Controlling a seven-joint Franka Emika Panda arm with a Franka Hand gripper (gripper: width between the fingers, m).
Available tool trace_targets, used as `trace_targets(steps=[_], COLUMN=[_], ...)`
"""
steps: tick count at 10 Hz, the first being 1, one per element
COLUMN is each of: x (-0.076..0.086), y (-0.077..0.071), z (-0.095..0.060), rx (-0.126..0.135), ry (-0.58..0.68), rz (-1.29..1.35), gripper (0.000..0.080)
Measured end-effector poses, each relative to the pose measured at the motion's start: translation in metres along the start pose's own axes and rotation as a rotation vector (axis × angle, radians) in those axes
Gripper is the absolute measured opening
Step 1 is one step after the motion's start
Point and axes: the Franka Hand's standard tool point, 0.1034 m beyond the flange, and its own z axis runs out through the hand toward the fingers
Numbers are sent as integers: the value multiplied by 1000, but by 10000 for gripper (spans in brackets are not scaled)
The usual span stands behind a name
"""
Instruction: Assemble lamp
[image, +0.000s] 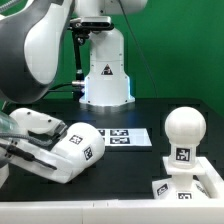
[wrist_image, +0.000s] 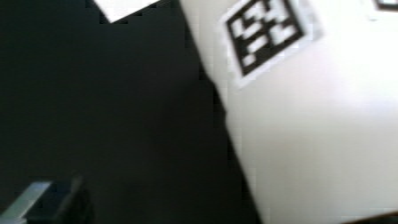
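End effector (image: 15, 145) beside tagged shade (image: 78, 147); no readable writing.

Exterior view is looking low across the table (image: 130, 160), pedestal (image: 105, 70) at 12 o'clock; wrist view is sitting tight against the tagged shade (wrist_image: 311, 110), shared with exterior (image: 75, 150).

Bulb (image: 185, 126): matte white plastic, smooth, soft sheen on dome. Base (image: 188, 184) under bulb: same matte white plastic, printed black-and-white tags. Shade (image: 76, 150), well apart from bulb: smooth white plastic, tag print crisp (wrist_image: 311, 110). Desk (image: 140, 170): black, matte, cloth-like. Marker board (image: 128, 137) behind shade: flat white, paper-like. Robot pedestal (image: 106, 70): glossy white shell.
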Motion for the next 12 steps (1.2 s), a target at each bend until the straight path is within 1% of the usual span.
trace_targets(steps=[4,5,6,7,8,9,10,11,12], x=[1,0,0,0,1,1,1,1,1], y=[1,-1,-3,-4,-2,-2,-2,-1,-1], z=[0,2,8,11,11,12,12,12,12], rx=[-3,19,70,109,131,123,123,123,123], ry=[2,-8,-36,-58,-69,-66,-67,-67,-67], rz=[6,48,112,151,173,171,171,172,172], gripper=[699,699,699,699,699,699,699,604,468])
